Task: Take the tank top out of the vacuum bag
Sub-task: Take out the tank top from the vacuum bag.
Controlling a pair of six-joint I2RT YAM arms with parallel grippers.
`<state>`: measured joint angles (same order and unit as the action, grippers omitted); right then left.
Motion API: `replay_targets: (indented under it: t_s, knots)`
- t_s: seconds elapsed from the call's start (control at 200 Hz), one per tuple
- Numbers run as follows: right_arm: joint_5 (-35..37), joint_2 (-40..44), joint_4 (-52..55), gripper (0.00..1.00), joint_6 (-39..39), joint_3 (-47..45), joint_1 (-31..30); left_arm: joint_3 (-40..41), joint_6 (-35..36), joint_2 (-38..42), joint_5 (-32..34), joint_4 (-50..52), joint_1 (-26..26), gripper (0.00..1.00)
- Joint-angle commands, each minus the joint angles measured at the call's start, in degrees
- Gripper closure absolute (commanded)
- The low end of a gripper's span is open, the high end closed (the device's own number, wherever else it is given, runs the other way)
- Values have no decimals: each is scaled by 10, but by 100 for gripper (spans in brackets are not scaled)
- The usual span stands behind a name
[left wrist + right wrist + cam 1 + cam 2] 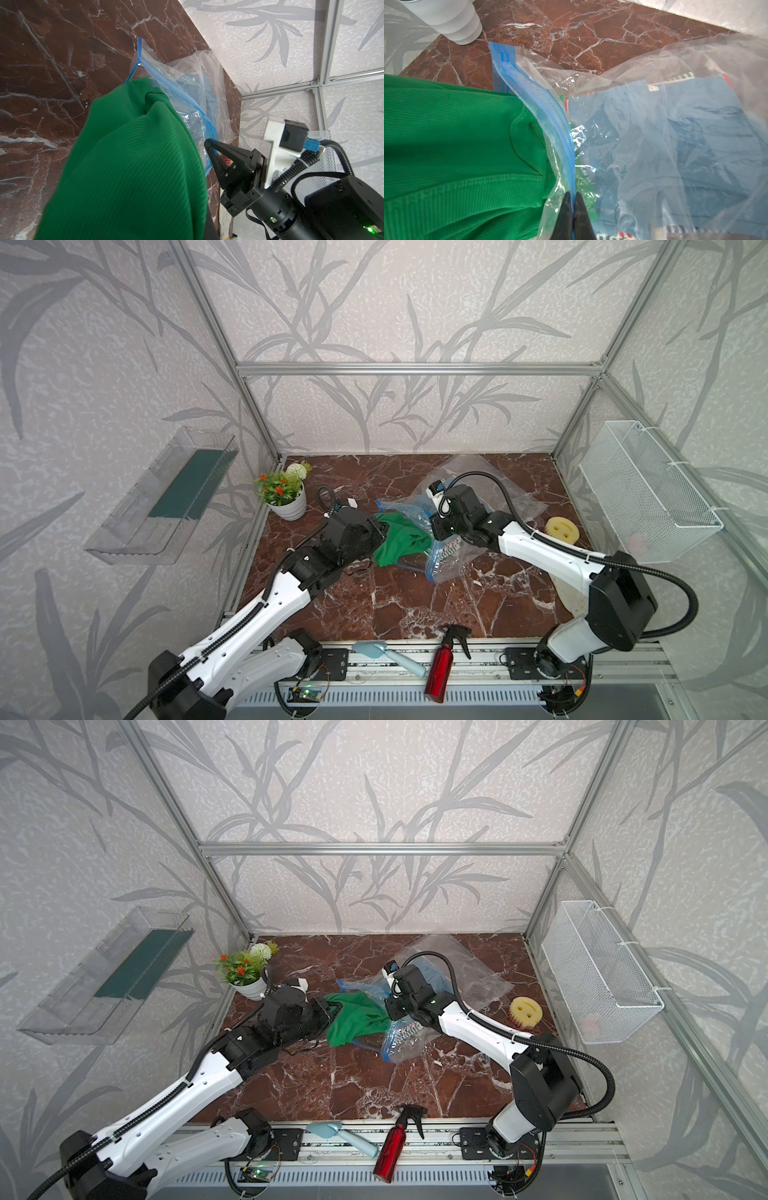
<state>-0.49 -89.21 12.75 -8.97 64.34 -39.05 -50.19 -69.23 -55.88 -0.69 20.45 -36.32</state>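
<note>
Table: brown stone look with white cracks point(415, 605); both arms reach over it
Vacuum bag: clear crinkly plastic point(513, 499), lying on the far middle part of the table
Zip strip: blue point(548, 120), running along the bag's open edge, which faces the left arm
Tank top: green with fine ribs point(401, 545), between the two grippers; most of it is out past the zip strip, and a bit of green shows through the plastic just by the strip
Left gripper: at one end of the tank top point(330, 1007), closed tight and pinching the green cloth; in the left wrist view the cloth hides its fingers
Right gripper: tips pressed together point(573, 196), pinching the blue zip strip; the black fingers point(565, 209) sit on each side of the strip
Inside the bag: a blue cloth point(695, 128) and a bit of striped cloth by its edges
Flower pot: white, with green leaves and orange flowers point(289, 508), near the back left corner, apart from the bag
Sponge: yellow and round point(561, 529), near the bag's right edge
Front rail: a red spray bottle point(442, 664) and a light blue scoop point(386, 653) lie there
Walls: a white wire basket point(648, 497) on the right, a clear shelf point(162, 497) on the left
</note>
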Motion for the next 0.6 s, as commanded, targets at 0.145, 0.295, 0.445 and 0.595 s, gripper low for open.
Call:
replay_targets:
  t_s: [0.145,0.295,0.445,0.595]
  knots:
    - [3,-10,21,100,2,23,3,-54,-13,24,35,60,1,100]
    - [2,-13,24,100,0,25,3,-72,-19,35,43,80,2,100]
    - [4,-20,33,100,-1,34,3,-95,-15,47,63,96,1,100]
    - [0,-23,36,100,-1,40,2,-116,0,56,93,107,1,100]
